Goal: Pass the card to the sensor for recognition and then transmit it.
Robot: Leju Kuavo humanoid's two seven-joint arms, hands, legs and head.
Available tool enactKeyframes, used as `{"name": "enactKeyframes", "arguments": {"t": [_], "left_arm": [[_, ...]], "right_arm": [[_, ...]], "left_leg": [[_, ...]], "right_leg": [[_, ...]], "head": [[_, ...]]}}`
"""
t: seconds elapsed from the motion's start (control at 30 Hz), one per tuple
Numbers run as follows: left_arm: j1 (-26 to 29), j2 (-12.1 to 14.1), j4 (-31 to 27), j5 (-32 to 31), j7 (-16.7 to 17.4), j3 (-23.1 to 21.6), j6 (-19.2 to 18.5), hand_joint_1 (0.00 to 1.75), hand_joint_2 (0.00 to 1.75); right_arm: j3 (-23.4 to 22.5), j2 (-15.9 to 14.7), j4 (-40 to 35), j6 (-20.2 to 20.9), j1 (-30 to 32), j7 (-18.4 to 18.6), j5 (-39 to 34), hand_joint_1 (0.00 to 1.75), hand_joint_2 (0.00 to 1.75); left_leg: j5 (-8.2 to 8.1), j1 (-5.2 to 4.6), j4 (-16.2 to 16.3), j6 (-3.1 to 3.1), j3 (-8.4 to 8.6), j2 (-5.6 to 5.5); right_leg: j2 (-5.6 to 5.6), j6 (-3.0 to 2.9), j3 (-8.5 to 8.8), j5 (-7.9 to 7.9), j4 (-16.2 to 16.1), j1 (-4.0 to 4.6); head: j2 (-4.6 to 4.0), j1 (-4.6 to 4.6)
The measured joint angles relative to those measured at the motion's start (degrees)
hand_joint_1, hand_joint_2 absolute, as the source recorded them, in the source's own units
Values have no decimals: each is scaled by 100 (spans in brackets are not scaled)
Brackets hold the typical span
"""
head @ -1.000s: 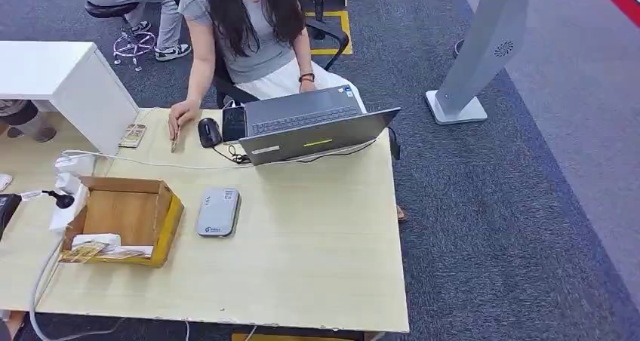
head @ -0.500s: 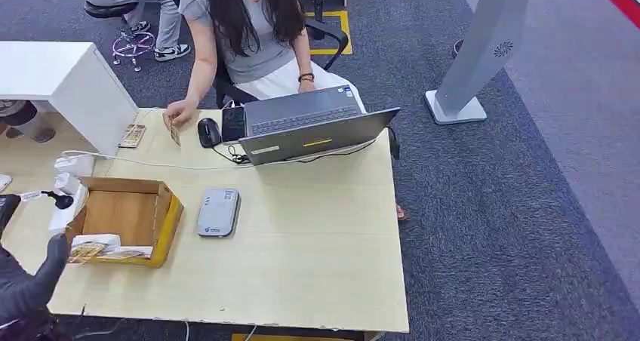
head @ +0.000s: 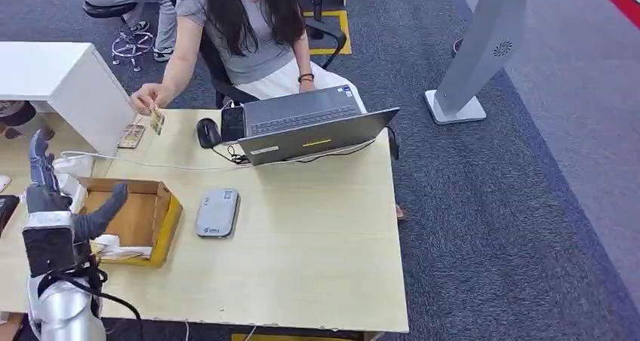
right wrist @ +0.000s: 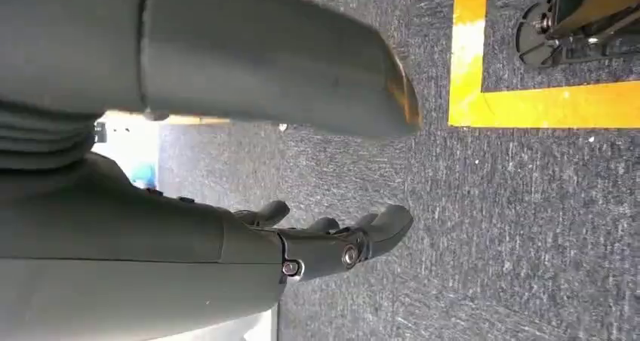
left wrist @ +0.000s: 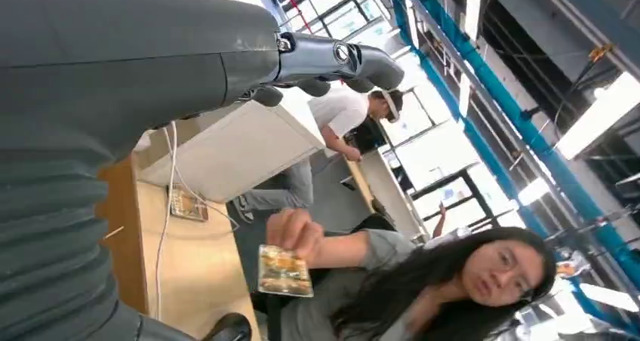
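We see our left hand point(head: 56, 198) raised at the near left corner of the table point(head: 302, 250), fingers point(head: 38, 160) straight up and the thumb out to the side, spread wide with nothing in it. Our right hand point(right wrist: 324, 243) hangs over dark carpet point(right wrist: 490, 243) beside a yellow floor line point(right wrist: 543, 103), with its fingers apart, lightly curved and holding nothing.

Just past the left hand, touching its thumb in the head view, sits an open cardboard box point(head: 162, 213) with some paper and packets in its near end. A white cable point(head: 151, 162) runs across the table beyond the box. To the right of the box, a little apart from it, lies the flat grey sensor point(head: 217, 212), face up on the wood.

Farther out from the left hand, above the far edge of the table, a seated person's hand point(head: 143, 98) pinches the card point(head: 157, 120) in the air, well apart from our fingers. In the left wrist view the card point(left wrist: 284, 271) faces us, patterned in gold and brown; its print is too small for us to read. Beneath and left of it on the table lies another card point(head: 132, 136).

To the right of that, a black mouse point(head: 207, 132) sits beside an open grey laptop point(head: 313, 130), its screen back turned toward us. A white cabinet point(head: 68, 84) stands left of the person, and far off to the right a tall grey stand point(head: 483, 47) rises from the carpet.
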Motion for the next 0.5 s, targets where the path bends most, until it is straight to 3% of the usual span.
{"name": "enactKeyframes", "arguments": {"t": [0.5], "left_arm": [[-1493, 684, 1742, -1985, 895, -638, 679, 0, 175]], "right_arm": [[214, -9, 0, 192, -23, 72, 284, 0, 0]], "left_leg": [[5, 0, 1, -1, -1, 0]], "right_leg": [[1, 0, 0, 6, 1, 0]], "head": [[0, 0]]}}
